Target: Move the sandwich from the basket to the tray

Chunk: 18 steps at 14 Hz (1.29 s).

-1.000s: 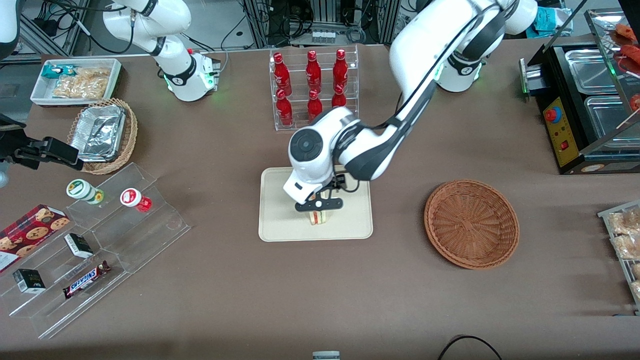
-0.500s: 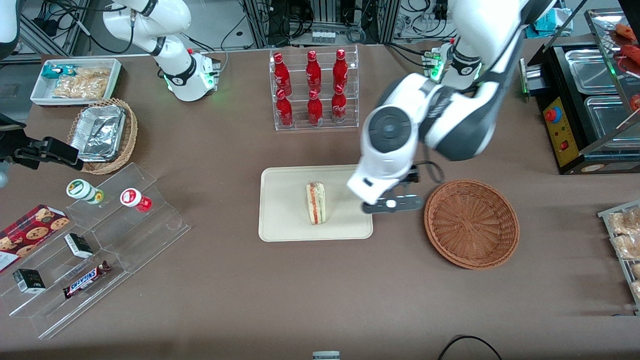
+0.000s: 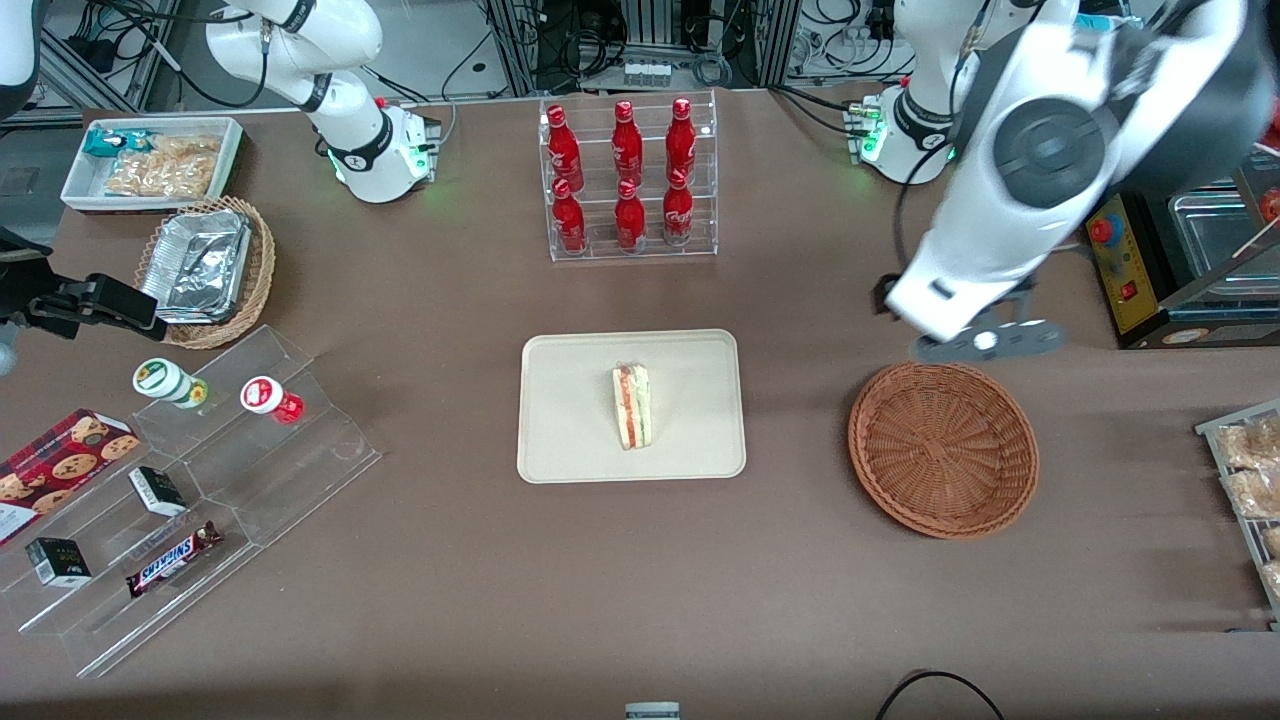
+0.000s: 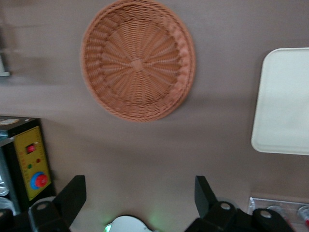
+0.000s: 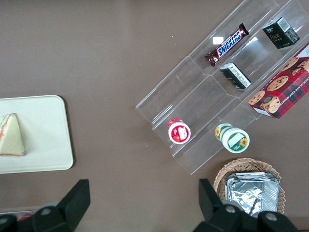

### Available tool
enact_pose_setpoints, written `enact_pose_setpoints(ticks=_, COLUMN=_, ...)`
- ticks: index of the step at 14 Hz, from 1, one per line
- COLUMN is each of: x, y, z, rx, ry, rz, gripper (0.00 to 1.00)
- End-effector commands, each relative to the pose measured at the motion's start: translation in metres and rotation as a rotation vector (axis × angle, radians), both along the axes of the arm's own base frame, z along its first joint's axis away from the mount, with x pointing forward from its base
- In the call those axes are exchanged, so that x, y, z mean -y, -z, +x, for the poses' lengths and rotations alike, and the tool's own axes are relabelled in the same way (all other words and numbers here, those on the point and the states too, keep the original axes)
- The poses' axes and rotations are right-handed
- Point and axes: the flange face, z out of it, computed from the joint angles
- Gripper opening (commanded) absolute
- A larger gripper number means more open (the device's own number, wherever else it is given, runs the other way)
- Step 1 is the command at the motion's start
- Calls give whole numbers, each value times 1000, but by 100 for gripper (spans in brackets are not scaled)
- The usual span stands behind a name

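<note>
**Operator:** What sits around the work area, and is anything in your way?

**Observer:** Your sandwich (image 3: 632, 406) lies on its side in the middle of the tray (image 3: 560, 440), with bare tray all round it. The basket (image 3: 942, 448) sits well apart from the tray, toward the working arm's end of the table, and it holds nothing. Your gripper (image 3: 985, 341) hangs in the air above the table just past the basket's rim, farther from the front camera than the basket, touching nothing. Its fingers (image 4: 71, 195) are spread wide with nothing between them. Farther from the camera than the tray stands a clear rack of red bottles (image 3: 627, 180). Near the gripper, at the working arm's end, is a black box with a yellow panel (image 3: 1122, 262). Nothing lies on the cloth between tray and basket.

**Operator:** What does one camera give you that the others miss?

**Observer:** Your left wrist camera looks straight down into the basket (image 4: 138, 59) and shows its woven floor bare; it catches only one end of the tray (image 4: 285, 101), not the sandwich. The right wrist camera shows the sandwich's (image 5: 12, 136) triangular bread face, where the front camera shows its red and green layered edge. It also shows the clear stepped shelf (image 5: 203, 96) with a chocolate bar (image 5: 227, 44).
</note>
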Motion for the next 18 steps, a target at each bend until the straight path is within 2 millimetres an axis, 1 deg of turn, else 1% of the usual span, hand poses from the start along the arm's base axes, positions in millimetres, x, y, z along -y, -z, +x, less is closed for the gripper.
enact_pose_setpoints(ticks=1, x=-44, y=-26, z=-12, rx=-9, ry=14, rz=-50, gripper=100)
enact_pose_setpoints(ticks=3, x=-74, y=-46, z=-12, rx=12, ry=20, rz=-69, gripper=100)
enact_pose_setpoints(ticks=6, x=-78, y=-50, z=-11, rx=21, ry=20, rz=-75, gripper=100)
enact_pose_setpoints(ticks=9, x=-80, y=-63, z=-6, rx=53, ry=15, rz=-83, gripper=100)
enact_pose_setpoints(ticks=12, x=-81, y=-64, z=-5, rx=54, ry=9, rz=-102, gripper=100)
enact_pose_setpoints(ticks=14, x=-99, y=-69, z=-1, rx=68, ry=-22, rz=-106, gripper=100)
enact_pose_setpoints(ticks=18, x=-99, y=-72, z=-1, rx=75, ry=-26, rz=-108, gripper=100)
